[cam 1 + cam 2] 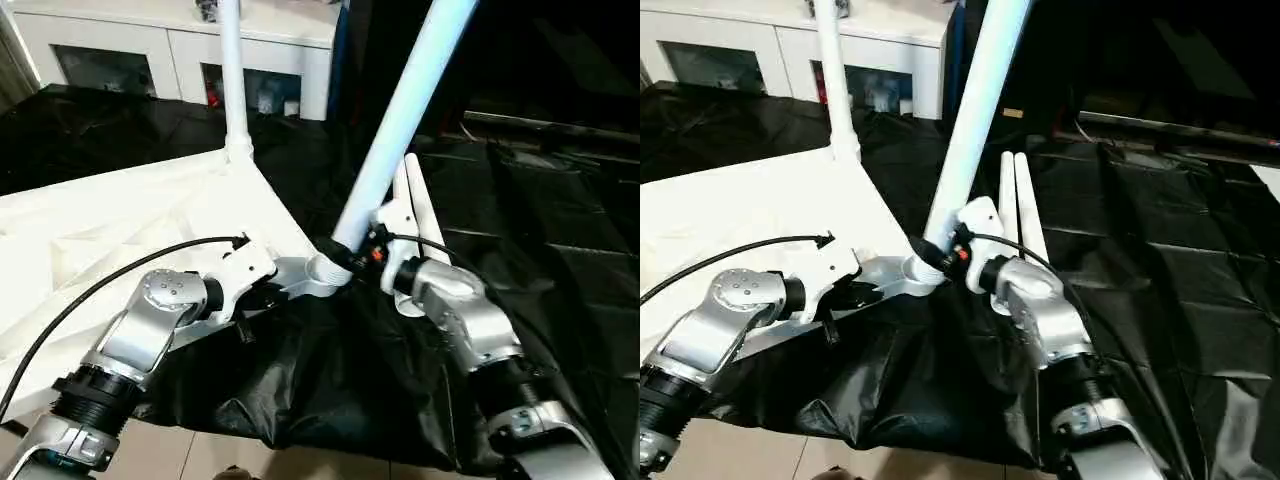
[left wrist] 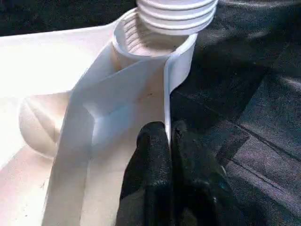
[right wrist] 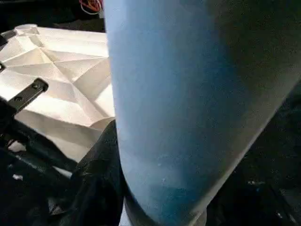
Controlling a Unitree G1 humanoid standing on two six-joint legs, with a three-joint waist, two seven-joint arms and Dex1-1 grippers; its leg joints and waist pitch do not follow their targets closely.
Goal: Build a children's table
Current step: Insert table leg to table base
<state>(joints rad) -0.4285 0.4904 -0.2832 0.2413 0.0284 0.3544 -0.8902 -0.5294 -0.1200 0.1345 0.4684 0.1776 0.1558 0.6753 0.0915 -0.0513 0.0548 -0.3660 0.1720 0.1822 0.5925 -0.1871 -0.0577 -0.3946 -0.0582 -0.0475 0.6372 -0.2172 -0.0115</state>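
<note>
1. Left eye view: the white table top [image 1: 110, 230] lies upside down on a black sheet [image 1: 330, 390]. The left gripper [image 1: 268, 290] sits at the near corner socket [image 1: 325, 268], but its fingers are hard to make out here. One leg [image 1: 233, 75] stands straight up in the far corner, and its top is cut off. The right gripper [image 1: 365, 245] is at the bottom of a tilted leg [image 1: 400, 120] that goes into the near socket. Its fingers are hidden behind the leg, so I cannot tell if they squeeze it.
2. Right eye view: two more legs [image 1: 1020, 215] lie on the sheet just behind the right gripper. A white cabinet [image 1: 790, 45] stands far back.
3. Left wrist view: the two black fingers [image 2: 150, 155] are clenched on the thin rim of the table top, just below the socket. The leg's ribbed end sits over the socket.
4. Right wrist view: the tilted leg blocks almost everything. The table's ribbed underside shows beside it.
</note>
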